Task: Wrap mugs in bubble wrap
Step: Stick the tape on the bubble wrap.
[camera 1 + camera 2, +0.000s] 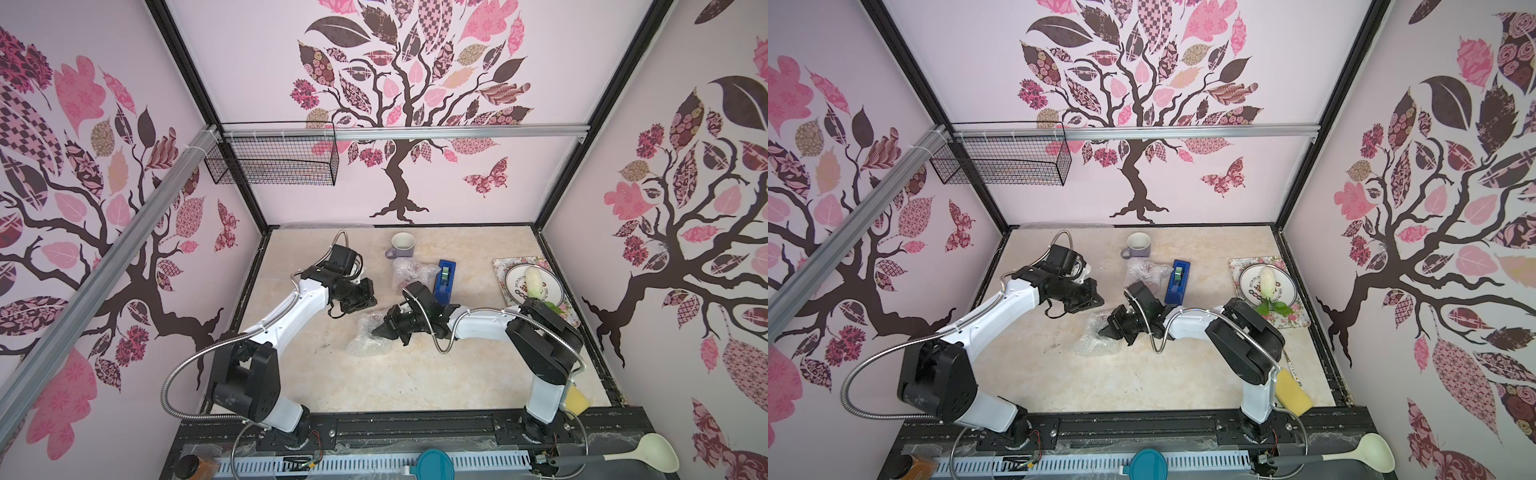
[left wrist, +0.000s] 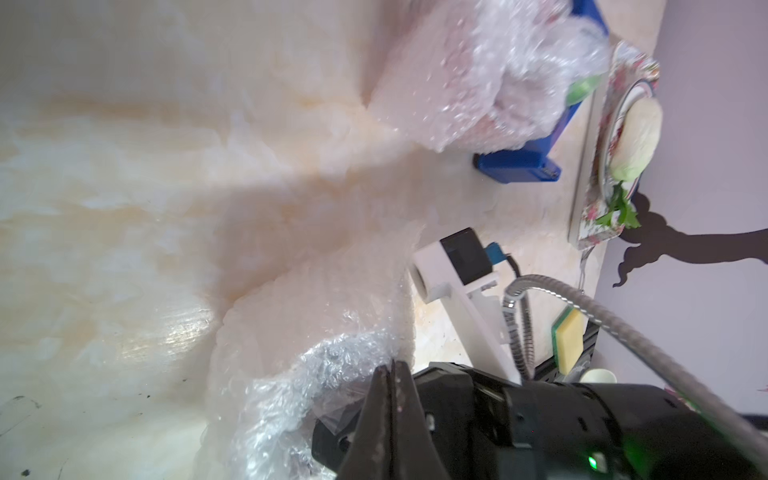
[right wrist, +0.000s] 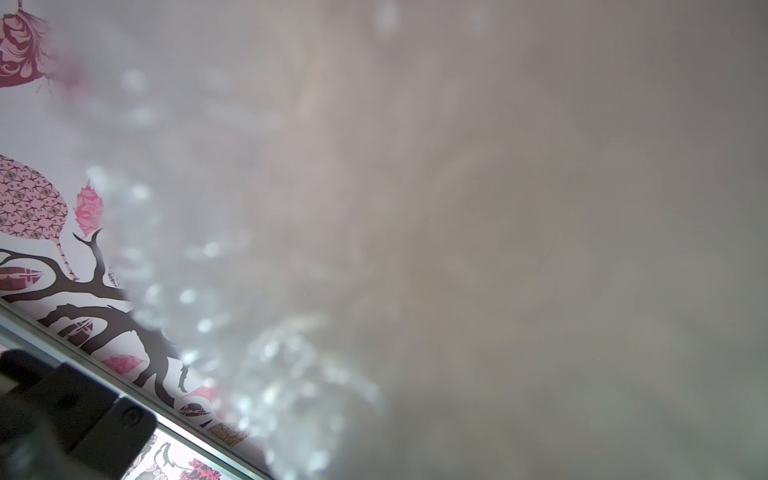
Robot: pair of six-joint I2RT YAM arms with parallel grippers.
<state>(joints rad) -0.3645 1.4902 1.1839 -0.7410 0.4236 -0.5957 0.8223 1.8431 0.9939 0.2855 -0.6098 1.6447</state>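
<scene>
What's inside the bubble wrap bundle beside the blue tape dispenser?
Faint pinkish colour shows through the bubble wrap bundle in both top views. The crinkled layers hide any outline, so whether it is a mug cannot be told.

- Lavender mug (image 1: 402, 244): upright, unwrapped, white inside, handle toward 8 o'clock; table's 12 o'clock edge.
- Bubble-wrap bundle (image 1: 411, 272): pinkish contents, just 6 o'clock of mug.
- Crumpled bubble wrap (image 1: 362, 340): table centre.
</scene>
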